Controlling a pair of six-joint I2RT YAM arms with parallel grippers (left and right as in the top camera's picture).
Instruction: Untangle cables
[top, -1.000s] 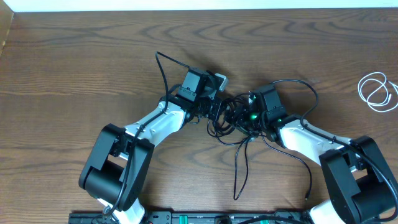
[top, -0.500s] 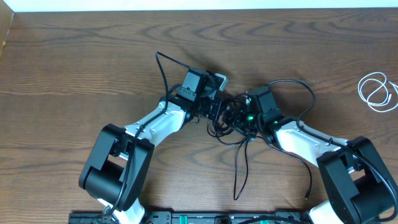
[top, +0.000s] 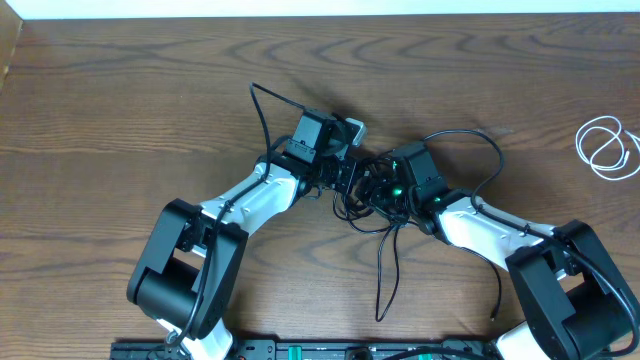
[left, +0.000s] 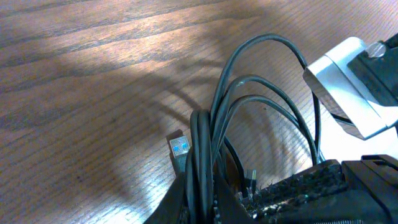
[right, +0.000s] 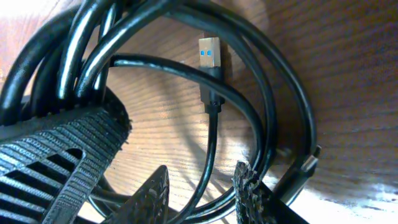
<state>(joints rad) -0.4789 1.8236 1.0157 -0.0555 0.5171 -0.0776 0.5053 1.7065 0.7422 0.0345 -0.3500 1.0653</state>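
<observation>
The black cable (left: 200, 143) sits in a tight knot of loops at the middle of the counter (top: 120, 100), bunched between the two wrists, with two loose tails trailing toward the robot's base. The white cable (top: 580, 142) lies coiled on its own at the far right edge, well apart, so it seems free of the black one already and what remains is the black snarl itself. The left arm (top: 250, 195) reaches in from its side, and its jaws are clenched on several black strands gathered together. That looks like an anchoring hold, pinning the bundle so that the other arm has something to pull against. The right arm (top: 480, 225) comes in from the opposite side, close against the knot. Its jaws stand parted with a single strand running between them, the gap wider than the strand, so they straddle it without pinching. A metal plug with a blue insert (right: 211, 57) lies flat on the wood just beyond them, ringed by loops. The likely aim is to single out this one strand near its plug end and draw it back through the loops. The risk is closing on a neighbouring strand too, which would tighten the knot.
</observation>
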